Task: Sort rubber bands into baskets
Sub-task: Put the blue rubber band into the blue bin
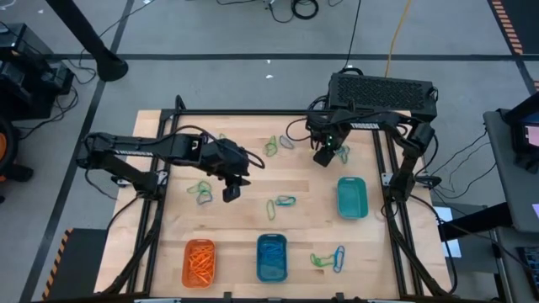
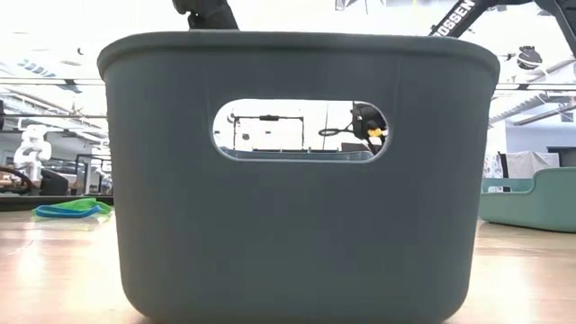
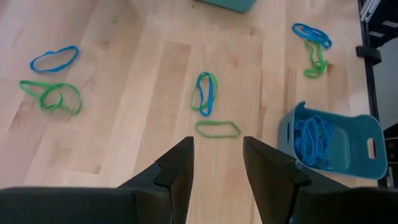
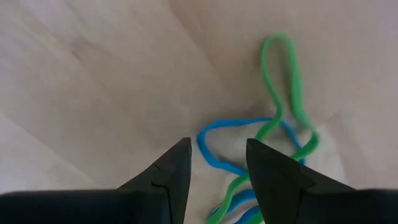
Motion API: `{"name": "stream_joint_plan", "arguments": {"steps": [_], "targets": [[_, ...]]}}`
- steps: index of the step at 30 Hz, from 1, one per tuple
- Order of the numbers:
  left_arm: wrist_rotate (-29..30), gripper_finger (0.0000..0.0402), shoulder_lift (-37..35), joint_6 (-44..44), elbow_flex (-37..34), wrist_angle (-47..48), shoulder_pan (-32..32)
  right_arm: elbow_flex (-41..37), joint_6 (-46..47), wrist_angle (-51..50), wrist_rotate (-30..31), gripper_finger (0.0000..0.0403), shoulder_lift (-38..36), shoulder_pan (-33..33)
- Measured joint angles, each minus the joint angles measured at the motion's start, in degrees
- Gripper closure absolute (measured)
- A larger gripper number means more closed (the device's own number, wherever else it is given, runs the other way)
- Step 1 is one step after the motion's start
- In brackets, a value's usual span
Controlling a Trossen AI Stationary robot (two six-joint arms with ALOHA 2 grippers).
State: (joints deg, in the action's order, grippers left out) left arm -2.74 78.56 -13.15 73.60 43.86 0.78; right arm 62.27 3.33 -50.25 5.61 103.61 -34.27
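Baskets first: orange basket (image 1: pixel 200 261), blue basket (image 1: pixel 271 257) and teal basket (image 1: pixel 351 197) sit along the surface's (image 1: pixel 244 227) near and right side, orange and blue already holding matching bands. Right hand (image 4: pixel 216 163) hovers released, empty, low over a tangled green band (image 4: pixel 283 81) and blue band (image 4: pixel 217 146); pinching 1 strand only should avoid lifting both. Left hand (image 3: pixel 217 158) hangs released above a green loop (image 3: pixel 217 129). Cables and lab benches ring the room.
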Motion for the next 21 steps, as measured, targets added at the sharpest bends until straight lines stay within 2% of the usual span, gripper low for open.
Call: {"name": "stream_joint_plan", "arguments": {"steps": [4,9,13,17,21], "targets": [[-0.09,0.0256,0.0,0.02,0.0,-0.04,-0.64,-4.2,-0.63,4.82,-1.1,0.0257,-0.45,-0.4],[-0.07,0.0256,0.0,0.44,0.0,-0.1,-2.07,-5.69,-0.03,6.42,-2.33,0.0267,-0.52,-0.45],[-0.07,0.0256,0.0,0.47,0.0,-0.58,-2.97,-5.73,0.12,6.55,-3.01,0.031,-0.47,-0.41],[-0.17,0.0256,0.0,0.46,0.0,-1.74,-3.08,-5.82,0.46,6.72,-3.25,0.0383,-0.51,-0.34],[-1.02,0.0256,0.0,0.0,0.0,-2.05,-2.76,-5.37,0.98,6.3,-3.63,0.0396,-2.36,-0.34]]}}
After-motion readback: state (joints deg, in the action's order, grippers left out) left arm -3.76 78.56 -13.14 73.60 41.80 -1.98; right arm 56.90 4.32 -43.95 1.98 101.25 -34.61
